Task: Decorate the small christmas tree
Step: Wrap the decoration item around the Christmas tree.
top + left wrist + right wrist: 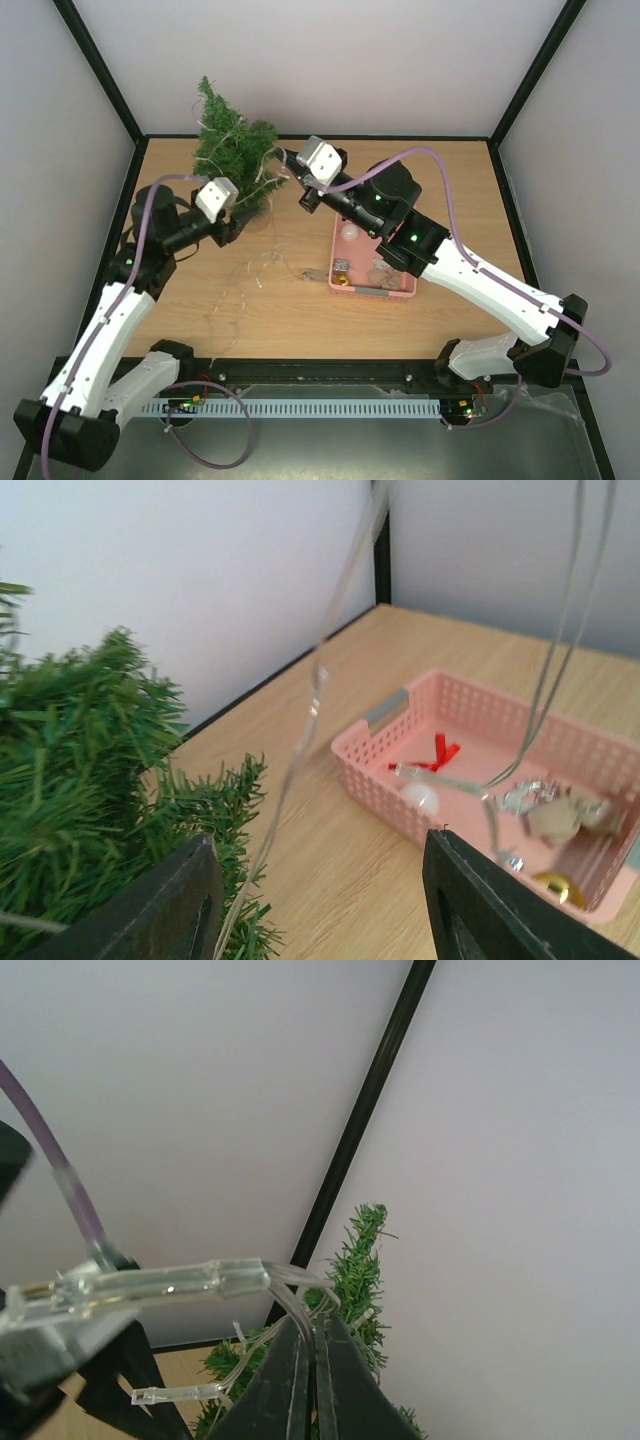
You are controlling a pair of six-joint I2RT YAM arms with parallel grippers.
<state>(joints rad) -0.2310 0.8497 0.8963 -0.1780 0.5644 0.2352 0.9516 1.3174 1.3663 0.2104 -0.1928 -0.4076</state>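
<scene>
Currently, the small christmas tree (235, 152) stands at the back left of the table (460, 190). Left gripper (320, 880): jaws apart and clamping nothing, with lower branches against one finger. A strand of the clear light string (150, 1285) crosses the gap. Right gripper (312, 1355): closed on the clear light string, just right of the tree. A pink basket (372, 292) sits nearby on the table.

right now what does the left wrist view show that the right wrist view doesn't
Only the left wrist view: the pink basket on the wooden table, holding a red bow, a white ball and silver bits. Only the right wrist view: the right claw shut on the light string, with its clear bulbs up close. Both: the tree and strands of the light string.
</scene>
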